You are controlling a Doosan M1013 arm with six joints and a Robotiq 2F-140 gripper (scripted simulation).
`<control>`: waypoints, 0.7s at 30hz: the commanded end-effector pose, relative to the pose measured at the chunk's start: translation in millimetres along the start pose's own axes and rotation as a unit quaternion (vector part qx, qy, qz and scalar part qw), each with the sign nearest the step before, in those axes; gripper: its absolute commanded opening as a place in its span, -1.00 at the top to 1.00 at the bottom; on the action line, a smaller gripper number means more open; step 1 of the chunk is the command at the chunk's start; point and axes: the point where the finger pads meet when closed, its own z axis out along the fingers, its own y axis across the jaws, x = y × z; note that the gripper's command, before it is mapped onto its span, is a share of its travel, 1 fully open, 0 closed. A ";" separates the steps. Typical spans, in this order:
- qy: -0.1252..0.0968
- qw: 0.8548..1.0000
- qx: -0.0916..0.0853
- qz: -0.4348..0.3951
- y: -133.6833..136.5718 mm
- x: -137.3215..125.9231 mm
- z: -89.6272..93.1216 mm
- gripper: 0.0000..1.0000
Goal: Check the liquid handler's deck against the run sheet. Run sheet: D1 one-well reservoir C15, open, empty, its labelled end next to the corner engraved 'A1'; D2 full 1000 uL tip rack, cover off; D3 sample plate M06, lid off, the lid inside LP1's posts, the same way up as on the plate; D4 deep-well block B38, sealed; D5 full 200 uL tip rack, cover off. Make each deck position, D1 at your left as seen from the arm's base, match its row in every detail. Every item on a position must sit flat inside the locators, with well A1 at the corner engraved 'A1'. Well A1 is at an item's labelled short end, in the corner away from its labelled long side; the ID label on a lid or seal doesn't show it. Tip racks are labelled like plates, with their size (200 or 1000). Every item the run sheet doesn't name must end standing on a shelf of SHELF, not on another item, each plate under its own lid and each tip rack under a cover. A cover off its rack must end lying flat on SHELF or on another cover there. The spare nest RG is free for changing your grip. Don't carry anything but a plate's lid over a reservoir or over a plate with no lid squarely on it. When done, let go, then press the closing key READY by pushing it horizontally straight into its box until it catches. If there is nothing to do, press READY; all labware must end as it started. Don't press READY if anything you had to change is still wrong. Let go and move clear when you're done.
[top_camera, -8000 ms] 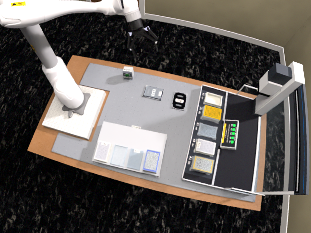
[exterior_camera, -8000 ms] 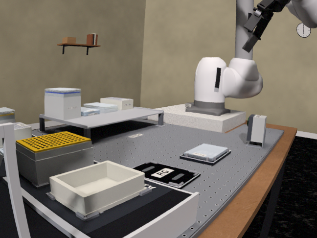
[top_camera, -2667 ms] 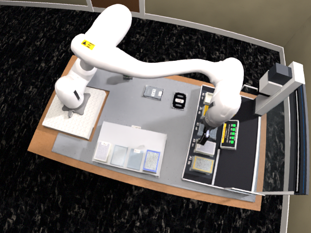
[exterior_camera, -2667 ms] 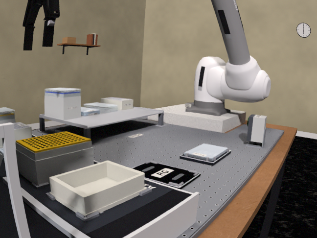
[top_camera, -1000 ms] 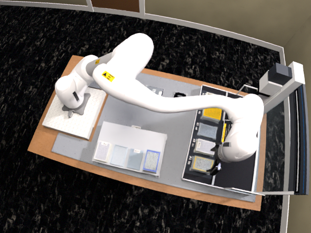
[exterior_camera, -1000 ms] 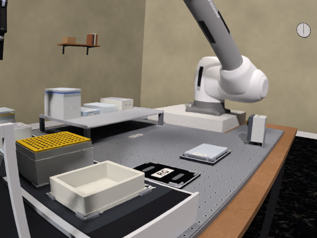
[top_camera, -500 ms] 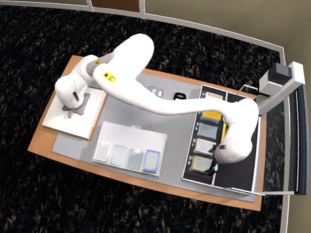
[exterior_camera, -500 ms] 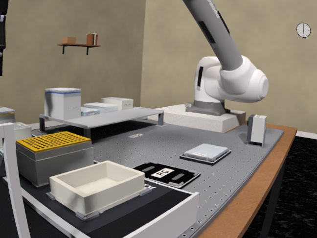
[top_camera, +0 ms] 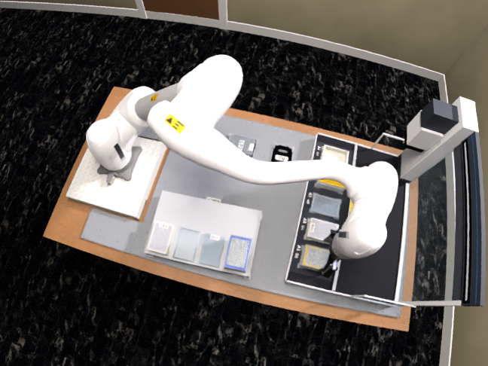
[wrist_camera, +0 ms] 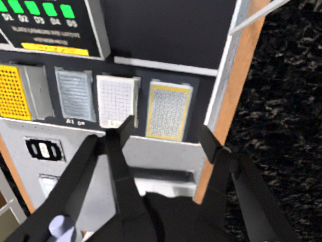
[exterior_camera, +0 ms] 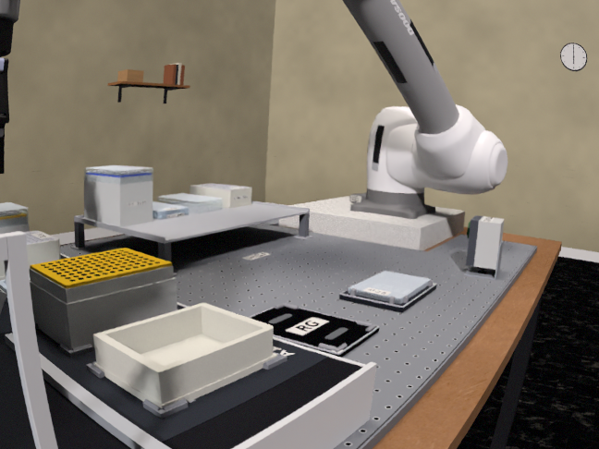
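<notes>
My gripper (top_camera: 330, 268) (wrist_camera: 167, 127) is open and holds nothing. It hangs above the deck's near end, beside the yellow-rimmed tip rack (top_camera: 315, 257) (wrist_camera: 169, 109) at D5. The white block (top_camera: 321, 229) (wrist_camera: 117, 100) is at D4 and a grey plate (top_camera: 324, 205) (wrist_camera: 75, 93) at D3. The yellow-topped tip rack (top_camera: 330, 183) (exterior_camera: 101, 266) (wrist_camera: 12, 92) at D2 is partly hidden by my arm in the top view. The open white reservoir (top_camera: 334, 154) (exterior_camera: 183, 347) sits at D1. A lid (top_camera: 242, 143) (exterior_camera: 389, 287) lies in the LP1 nest.
The shelf (top_camera: 208, 206) (exterior_camera: 217, 222) carries several items, among them a tall blue-rimmed tip rack (top_camera: 238, 252) (exterior_camera: 118, 193). The black RG nest (top_camera: 282, 154) (exterior_camera: 315, 330) is bare. A small white box (exterior_camera: 486, 241) stands near the table's far edge. The handler's gantry (top_camera: 433, 129) rises behind the deck.
</notes>
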 end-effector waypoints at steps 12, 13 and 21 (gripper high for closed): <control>0.001 1.000 0.000 0.000 -0.1 0.2 21.4 -0.59; 0.001 1.000 0.000 0.000 -0.1 0.2 21.4 -0.59; 0.001 1.000 0.000 0.000 -0.1 0.2 21.4 -0.59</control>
